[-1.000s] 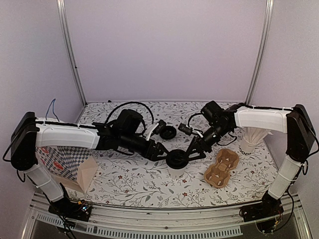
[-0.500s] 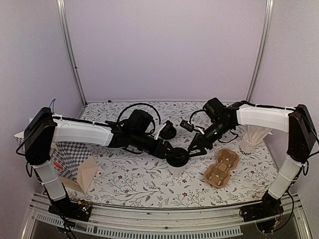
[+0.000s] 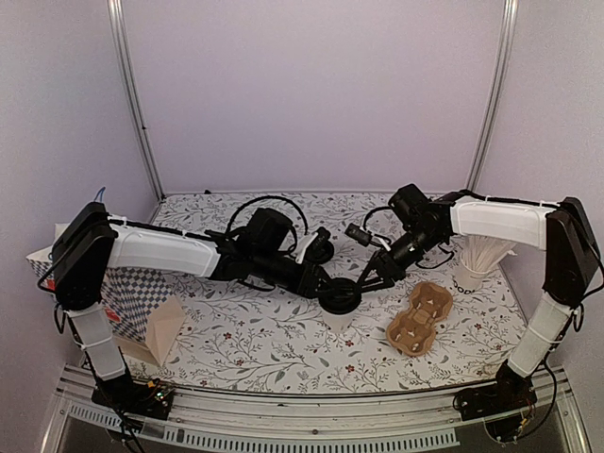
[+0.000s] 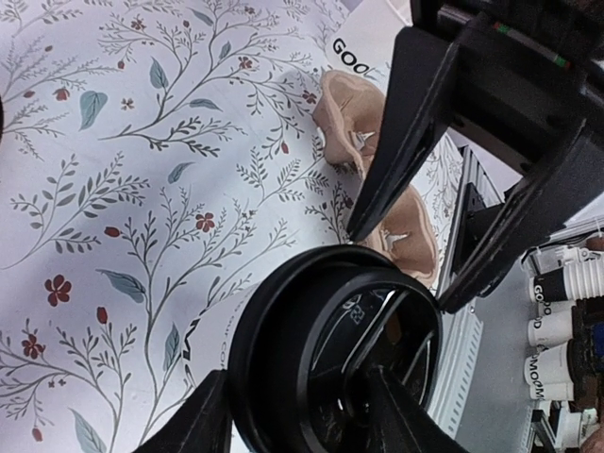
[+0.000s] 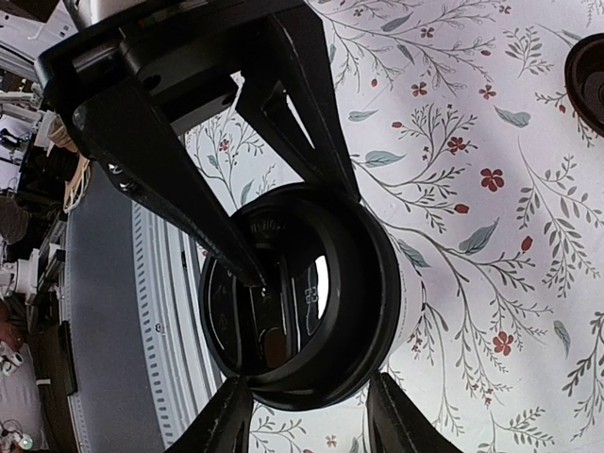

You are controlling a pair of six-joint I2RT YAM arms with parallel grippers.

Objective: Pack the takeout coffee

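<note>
1. The table [image 3: 236,344] carries a cardboard carrier [image 3: 419,322].
2. The takeout coffee [image 3: 338,316] stands upright near its left side.
3. The left gripper [image 3: 328,286] and right gripper [image 3: 357,285] straddle the black lid [image 5: 293,302]; whether they pinch it cannot be told. Even, level pressure should keep it upright.

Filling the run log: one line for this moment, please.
takeout coffee: upright | left gripper: fingers flank lid | right gripper: fingers flank lid | grip: unclear

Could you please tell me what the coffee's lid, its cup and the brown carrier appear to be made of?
Lid: probably plastic; glossy black, with sharp highlights along its rim.
Cup: likely paper; matte white wall with dark lettering.
Carrier: looks like moulded pulp; dull tan, with soft rounded wells.
</note>
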